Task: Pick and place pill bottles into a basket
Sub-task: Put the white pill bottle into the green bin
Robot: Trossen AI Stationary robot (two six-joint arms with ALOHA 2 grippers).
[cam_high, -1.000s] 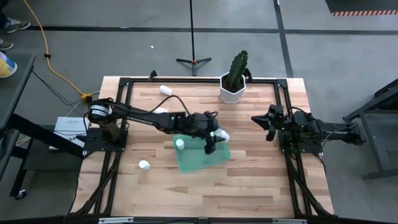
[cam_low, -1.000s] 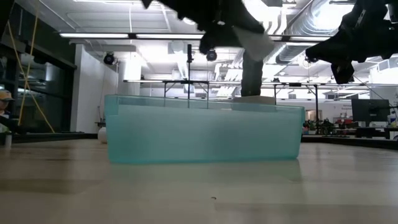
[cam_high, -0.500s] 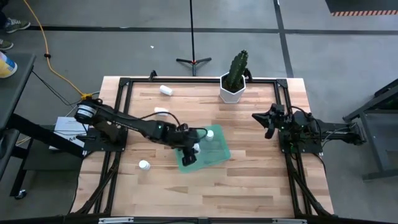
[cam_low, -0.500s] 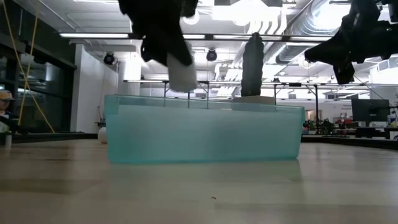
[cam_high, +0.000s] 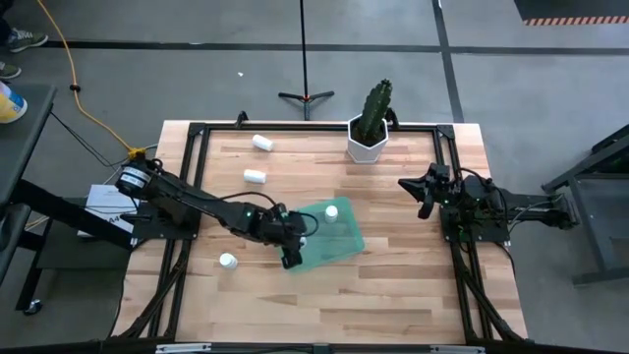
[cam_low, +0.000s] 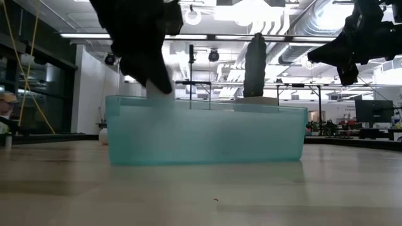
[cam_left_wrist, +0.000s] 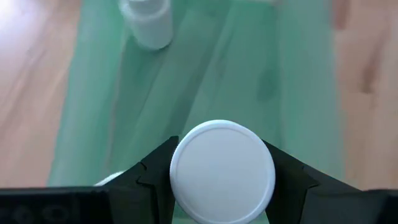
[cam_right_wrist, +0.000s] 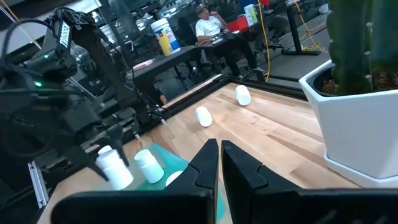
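Note:
The teal-green basket (cam_high: 329, 244) lies at the table's middle and also shows in the low view (cam_low: 207, 135). My left gripper (cam_high: 291, 253) hangs over the basket's near left corner, shut on a white pill bottle (cam_left_wrist: 222, 171). One bottle (cam_high: 332, 211) stands in the basket's far part and also shows in the left wrist view (cam_left_wrist: 147, 22). Three bottles are on the table: two lie at the far left (cam_high: 262, 143) (cam_high: 255, 177), and one is at the near left (cam_high: 228, 261). My right gripper (cam_high: 425, 193) waits at the right, shut and empty. My left gripper pinches the bottle's round sides (cam_left_wrist: 177, 168) between its two fingers, one on each side near its upper end. The fingers come from above, pointing down. The bottle hangs upright below them, its lower part (cam_low: 160, 93) at the height of the basket's rim.
A white hexagonal pot with a cactus (cam_high: 371, 133) stands at the table's far edge, right of the middle. Bare wood lies in front of the basket and to its right.
My left gripper has carried the bottle from over the basket's far right side toward the table's left and near edges, to the basket's near left corner. It has gone down, so the bottle now hangs at rim height. It has stayed shut on the bottle.

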